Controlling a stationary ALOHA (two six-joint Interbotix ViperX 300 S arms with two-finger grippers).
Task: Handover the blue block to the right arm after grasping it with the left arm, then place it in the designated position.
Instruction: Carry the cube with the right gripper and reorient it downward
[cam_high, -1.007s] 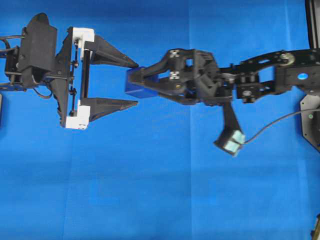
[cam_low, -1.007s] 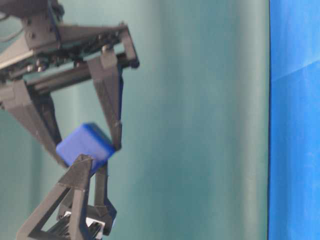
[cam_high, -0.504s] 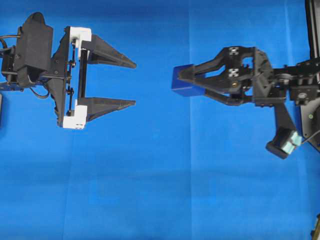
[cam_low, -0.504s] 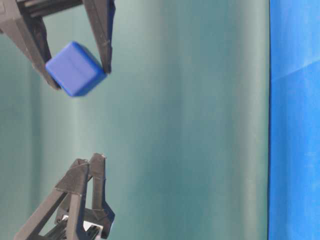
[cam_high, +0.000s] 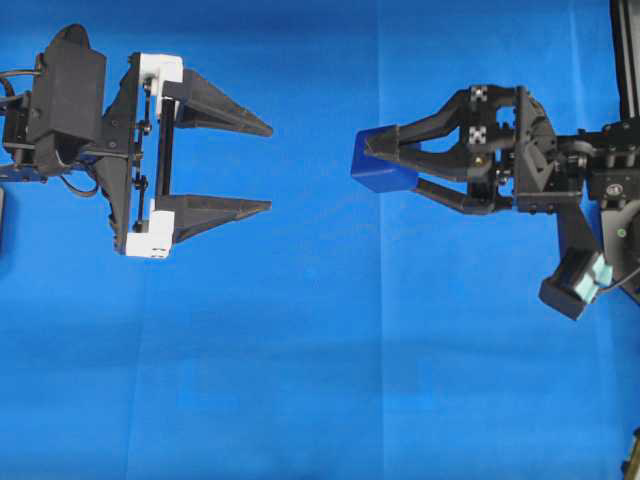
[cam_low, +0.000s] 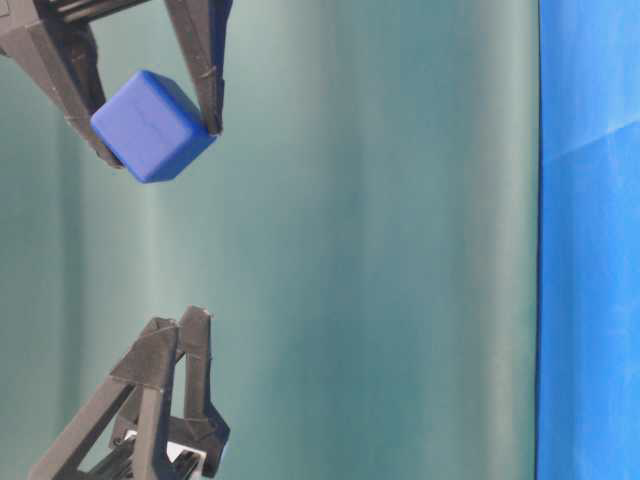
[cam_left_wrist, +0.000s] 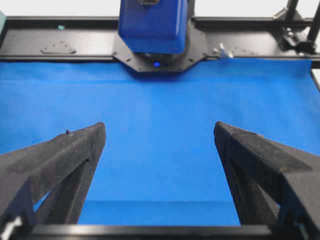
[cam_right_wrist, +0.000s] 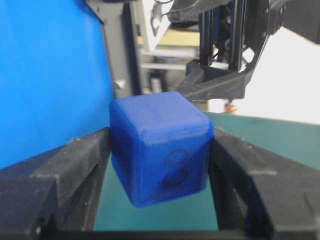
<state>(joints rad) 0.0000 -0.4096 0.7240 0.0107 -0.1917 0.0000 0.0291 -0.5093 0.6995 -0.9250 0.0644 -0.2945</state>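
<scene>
Right claw (cam_high: 385, 166) grips the tilted blue block (cam_high: 376, 170), a cube; left claw (cam_high: 270, 168) gapes wide.

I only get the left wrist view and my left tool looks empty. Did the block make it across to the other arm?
Observer: Yes. The blue block sits clamped between the right tool's fingertips.
Operator: Is it off the cloth?
Observer: The table-level view shows it in the air, well clear of the blue cloth.
Operator: Any markings on it?
Observer: The right wrist view shows a dark scribble on the face toward the camera.
</scene>
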